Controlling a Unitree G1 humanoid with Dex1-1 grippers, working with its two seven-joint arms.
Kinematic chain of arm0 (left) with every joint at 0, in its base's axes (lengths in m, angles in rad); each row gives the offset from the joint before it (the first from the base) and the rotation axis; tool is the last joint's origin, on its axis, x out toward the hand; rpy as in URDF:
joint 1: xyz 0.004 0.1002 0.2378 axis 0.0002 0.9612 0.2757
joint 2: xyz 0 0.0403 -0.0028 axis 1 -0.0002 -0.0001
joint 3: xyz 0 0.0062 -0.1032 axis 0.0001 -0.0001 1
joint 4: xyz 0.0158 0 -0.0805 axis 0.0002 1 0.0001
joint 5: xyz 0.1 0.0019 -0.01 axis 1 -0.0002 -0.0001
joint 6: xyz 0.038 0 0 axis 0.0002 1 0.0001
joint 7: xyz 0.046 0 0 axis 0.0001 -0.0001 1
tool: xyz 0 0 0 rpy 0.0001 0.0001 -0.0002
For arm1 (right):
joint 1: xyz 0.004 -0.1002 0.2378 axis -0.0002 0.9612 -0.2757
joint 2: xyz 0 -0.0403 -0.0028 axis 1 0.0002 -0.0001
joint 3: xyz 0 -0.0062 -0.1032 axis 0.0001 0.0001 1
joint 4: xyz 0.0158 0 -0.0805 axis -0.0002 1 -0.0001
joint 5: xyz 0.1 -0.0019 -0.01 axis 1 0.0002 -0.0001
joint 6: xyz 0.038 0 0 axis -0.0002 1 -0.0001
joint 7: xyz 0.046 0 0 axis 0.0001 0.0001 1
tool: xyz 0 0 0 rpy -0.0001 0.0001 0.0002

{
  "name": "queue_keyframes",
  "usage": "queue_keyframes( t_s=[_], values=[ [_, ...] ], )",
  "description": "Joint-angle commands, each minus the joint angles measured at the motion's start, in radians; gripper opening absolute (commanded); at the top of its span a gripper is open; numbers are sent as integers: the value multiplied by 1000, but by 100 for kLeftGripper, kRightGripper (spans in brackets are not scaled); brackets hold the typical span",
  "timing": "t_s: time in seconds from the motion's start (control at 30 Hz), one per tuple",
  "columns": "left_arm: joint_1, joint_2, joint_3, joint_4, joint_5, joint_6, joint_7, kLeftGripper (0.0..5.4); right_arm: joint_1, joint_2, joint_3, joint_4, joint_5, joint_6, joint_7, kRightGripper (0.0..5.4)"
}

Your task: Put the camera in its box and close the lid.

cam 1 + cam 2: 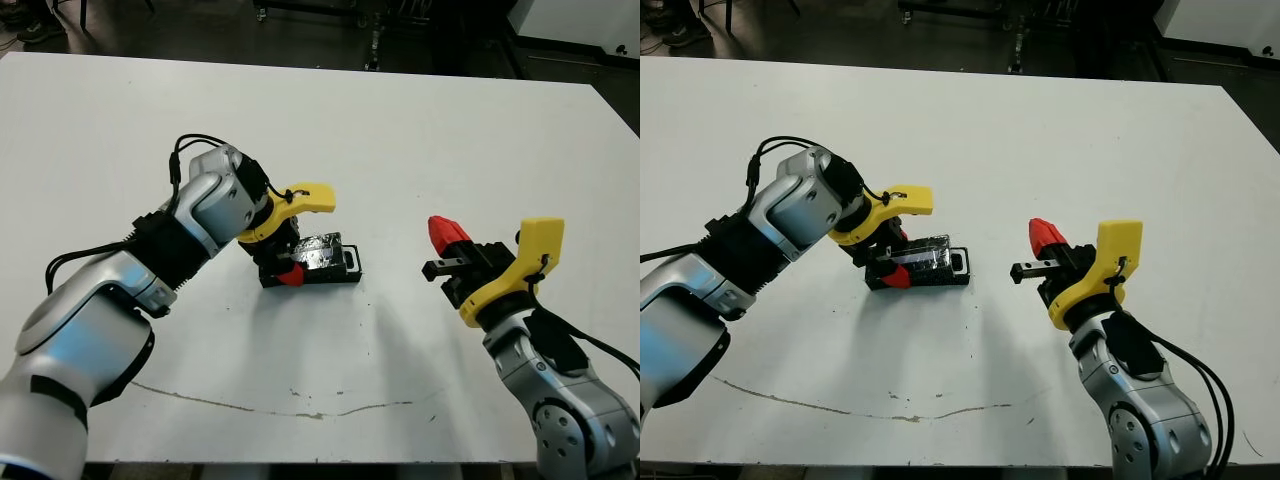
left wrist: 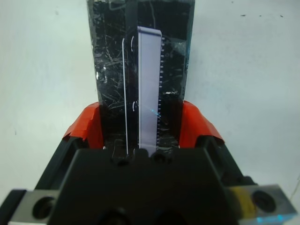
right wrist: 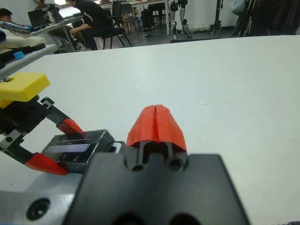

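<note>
The lid [image 1: 322,250], glossy black with a speckled reflective top, lies on its box on the white table [image 1: 420,130] a little toward the robot from the table's middle, and serves here as the landmark. The left gripper [image 1: 281,258] reaches down onto the end of the lid nearest the left arm, its 2 red-tipped fingers [image 2: 193,124] pressed against the lid's 2 long sides, so it is clamped on the lid; the left wrist view shows the red tips flanking the speckled surface, with a pale printed strip running along the top. At the lid's other end a narrow black part with a pale inner face [image 1: 352,262] pokes out from beneath it, which looks like the end of the box, though how far the lid is seated over it cannot be told. The camera is not visible in any view. The right gripper [image 1: 447,233] sits well apart from the lid, off its free end on the robot's right, raised above the table; its 2 red fingertips [image 3: 156,123] are pressed together with nothing between them. In the right wrist view, beyond the table's far edge, people sit at desks [image 3: 93,21].
</note>
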Motion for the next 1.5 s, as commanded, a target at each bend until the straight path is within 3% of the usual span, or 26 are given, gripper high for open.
queue_keyframes(
  t_s=[0.03,0.6,1.23,1.3,1.4,1.5],
  values=[
    [4,-64,-10,18,-28,-3,-2,317,3,-17,-11,1,3,15,0,0],
    [-34,-162,-8,160,-4,-19,42,317,1,-36,-16,-12,18,30,-4,0],
    [11,-175,-25,174,5,-163,40,317,11,-32,-12,-22,17,38,-15,0],
    [21,-161,-25,173,5,-228,32,317,12,-31,-13,-19,18,33,-11,0],
    [34,-130,-44,160,35,-357,42,366,12,-25,-18,-16,27,36,-12,0],
    [47,-115,-35,161,46,-397,48,412,13,-25,-15,-9,27,20,-3,0]
  ],
)
